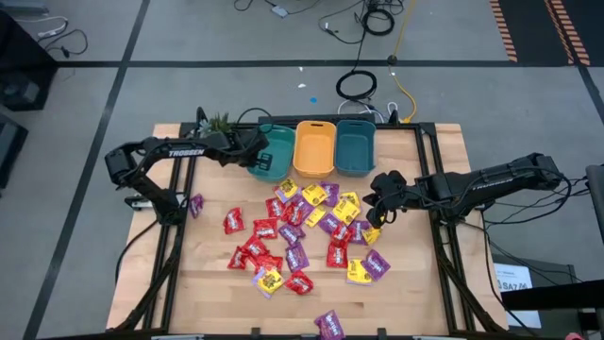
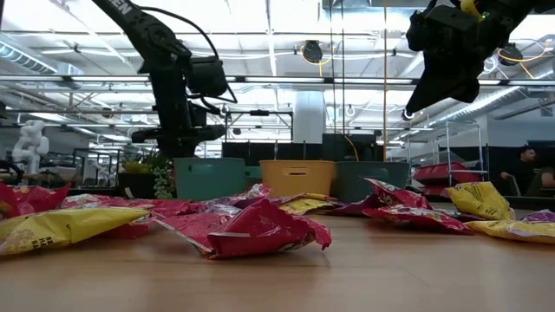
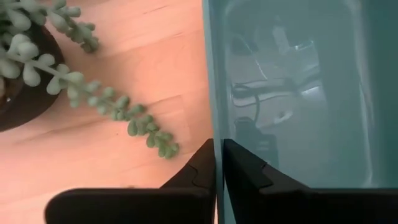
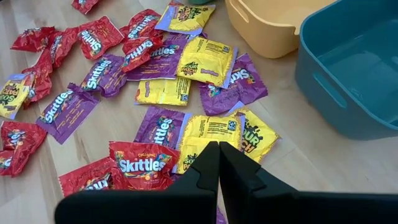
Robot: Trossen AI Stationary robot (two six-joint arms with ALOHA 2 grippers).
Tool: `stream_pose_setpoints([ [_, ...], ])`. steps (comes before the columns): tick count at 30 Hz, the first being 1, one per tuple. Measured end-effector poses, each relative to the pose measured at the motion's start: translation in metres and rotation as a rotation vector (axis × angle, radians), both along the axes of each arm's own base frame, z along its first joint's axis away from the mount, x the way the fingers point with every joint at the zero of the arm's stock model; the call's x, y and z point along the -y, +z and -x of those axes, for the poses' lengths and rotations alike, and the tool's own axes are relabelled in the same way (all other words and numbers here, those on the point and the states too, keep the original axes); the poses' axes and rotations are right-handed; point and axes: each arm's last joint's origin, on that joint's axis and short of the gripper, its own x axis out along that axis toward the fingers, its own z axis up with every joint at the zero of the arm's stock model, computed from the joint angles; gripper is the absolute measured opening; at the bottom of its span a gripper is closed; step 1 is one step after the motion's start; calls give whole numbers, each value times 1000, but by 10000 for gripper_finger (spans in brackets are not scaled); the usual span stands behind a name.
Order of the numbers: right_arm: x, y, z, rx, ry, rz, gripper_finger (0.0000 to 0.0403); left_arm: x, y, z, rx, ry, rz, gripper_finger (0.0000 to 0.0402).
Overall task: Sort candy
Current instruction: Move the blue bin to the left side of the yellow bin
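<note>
High view — three bins (image 1: 316,146).

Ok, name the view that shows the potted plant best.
Left wrist view: the potted plant is large at the left, its beaded strands clear. High view shows a small green tuft; low view a dim shape; right wrist view, nothing.

Both arms are dark, nearly black, built of slim jointed links. The left arm (image 1: 156,156) carries white "TROSSEN" lettering along its forearm, and the right arm (image 1: 491,181) has faint white lettering too. Each wrist ends in two matte black, angular stepped fingers (image 4: 205,168), and thin black cables loop beside the joints
</note>
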Motion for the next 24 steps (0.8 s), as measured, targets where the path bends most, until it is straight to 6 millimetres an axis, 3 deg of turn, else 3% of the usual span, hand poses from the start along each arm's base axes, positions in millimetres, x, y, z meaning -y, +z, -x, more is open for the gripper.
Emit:
stream_pose_setpoints([
  [24,-2,0,0,-12,53,-35,2,-2,0,3,121,324,49,36],
])
